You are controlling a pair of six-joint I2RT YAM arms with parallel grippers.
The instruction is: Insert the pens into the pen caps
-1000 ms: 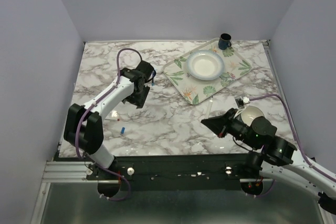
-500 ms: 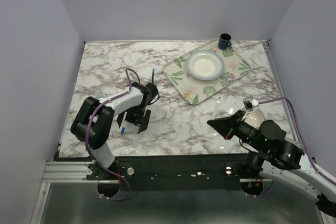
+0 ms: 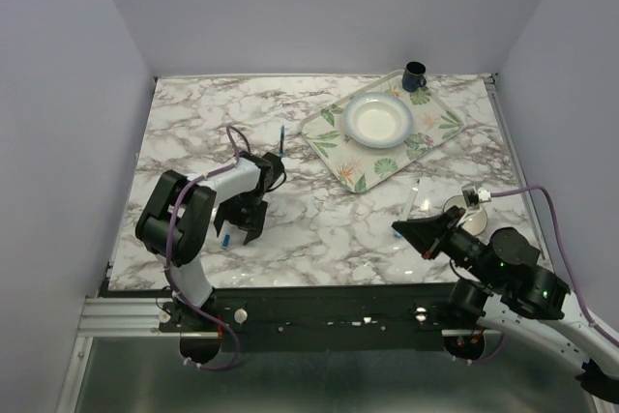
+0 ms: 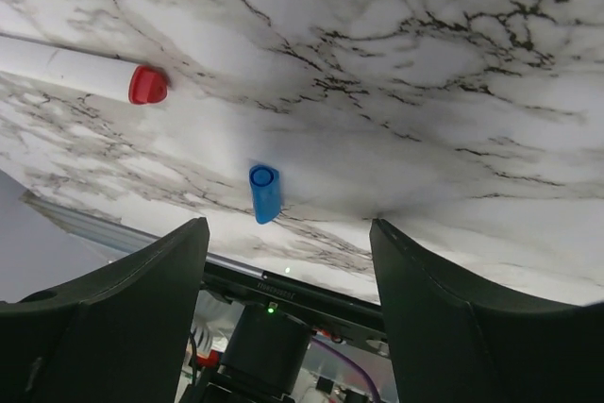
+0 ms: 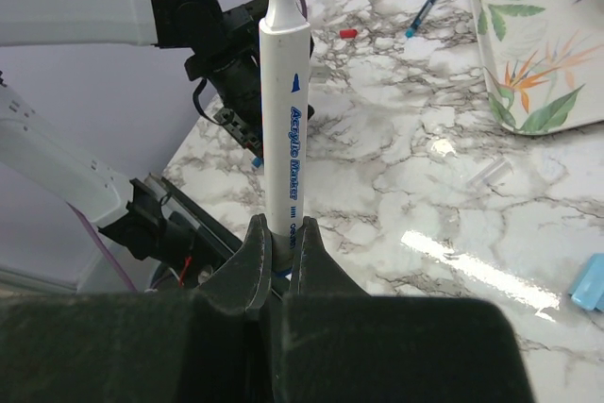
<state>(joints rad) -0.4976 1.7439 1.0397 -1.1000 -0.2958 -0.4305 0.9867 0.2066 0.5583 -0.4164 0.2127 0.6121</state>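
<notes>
My right gripper (image 5: 283, 233) is shut on the lower end of a white pen (image 5: 286, 110), which stands upright with its blue tip on top. In the top view this gripper (image 3: 414, 229) is at the near right. My left gripper (image 4: 286, 233) is open and hangs low over the marble. A blue pen cap (image 4: 263, 193) stands on its end just beyond the fingertips, with nothing between them. From above, the left gripper (image 3: 235, 232) is right beside that cap (image 3: 224, 239). A white pen with a red end (image 4: 146, 84) lies further left. A blue pen (image 3: 281, 137) lies mid-table.
A leaf-patterned tray (image 3: 426, 147) at the back right carries a white plate (image 3: 379, 119) and a dark blue mug (image 3: 414, 73). A small red piece (image 5: 348, 33) lies beyond the left arm. A light blue object (image 5: 590, 282) shows at the right edge.
The left gripper has come from mid-table toward the near edge and now sits over the blue cap. The right arm has drawn back to the right with the pen.
</notes>
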